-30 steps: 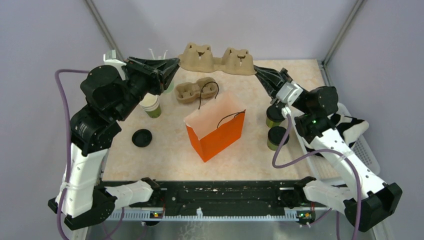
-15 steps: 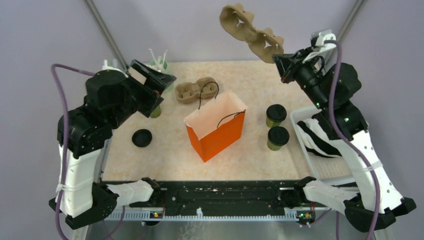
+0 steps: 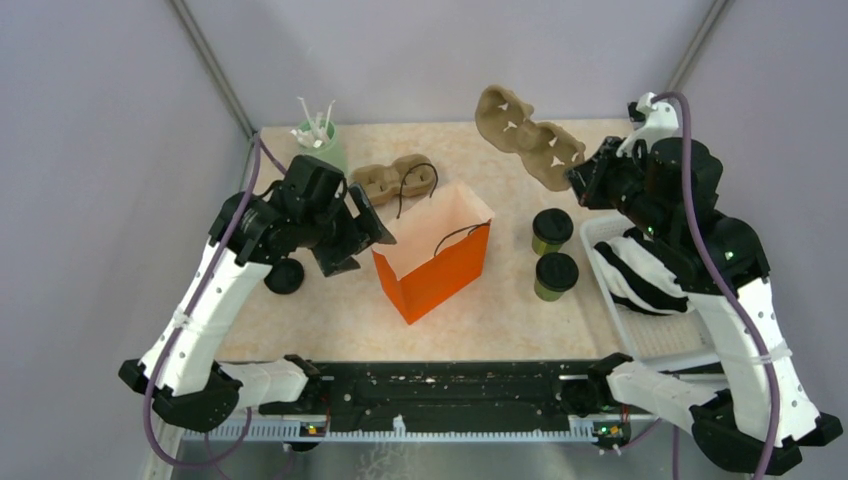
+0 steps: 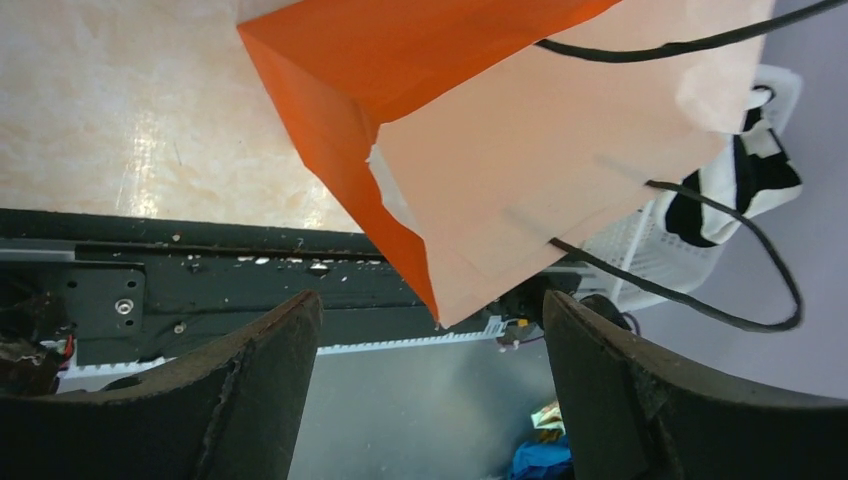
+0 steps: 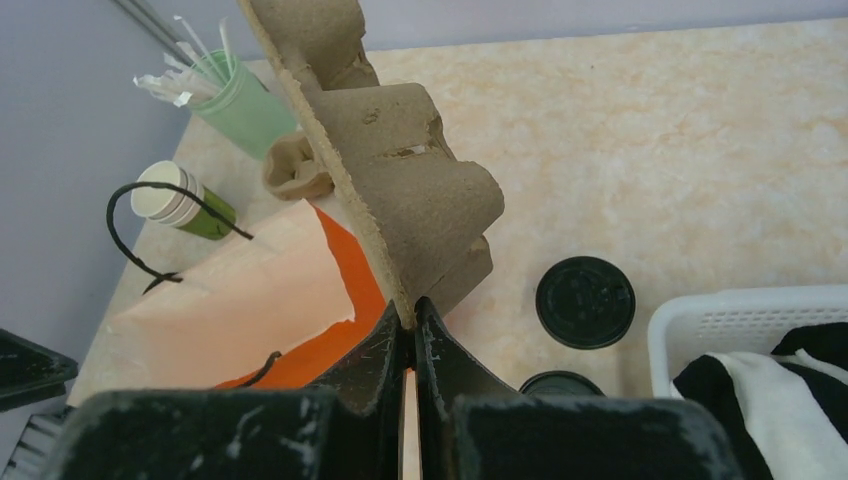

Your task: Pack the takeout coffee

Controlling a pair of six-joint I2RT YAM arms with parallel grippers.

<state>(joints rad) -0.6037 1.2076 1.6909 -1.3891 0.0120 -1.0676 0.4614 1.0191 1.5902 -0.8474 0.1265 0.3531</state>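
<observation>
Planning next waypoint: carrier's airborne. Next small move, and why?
Probably lower the right gripper to set the pulp cup carrier flat beside the two lidded cups: it hangs tilted, pinched by its edge, and both cups stand loose on the table.

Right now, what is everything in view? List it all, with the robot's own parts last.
paper bag: one, orange, open, table centre
lidded coffee cups: two, green with black lids, right of the bag
loose lid: one, black, left of the bag
open cup stack: one, cream and green, back left
stick cup: one, pale green, white sticks, back left corner
table carrier: one, brown cardboard, behind the bag
raised carrier: one, brown cardboard, in the air at right
basket: one, white, right edge, holding a black-and-white cloth
left end effector: open, empty, beside the bag
right end effector: shut on the raised carrier
</observation>
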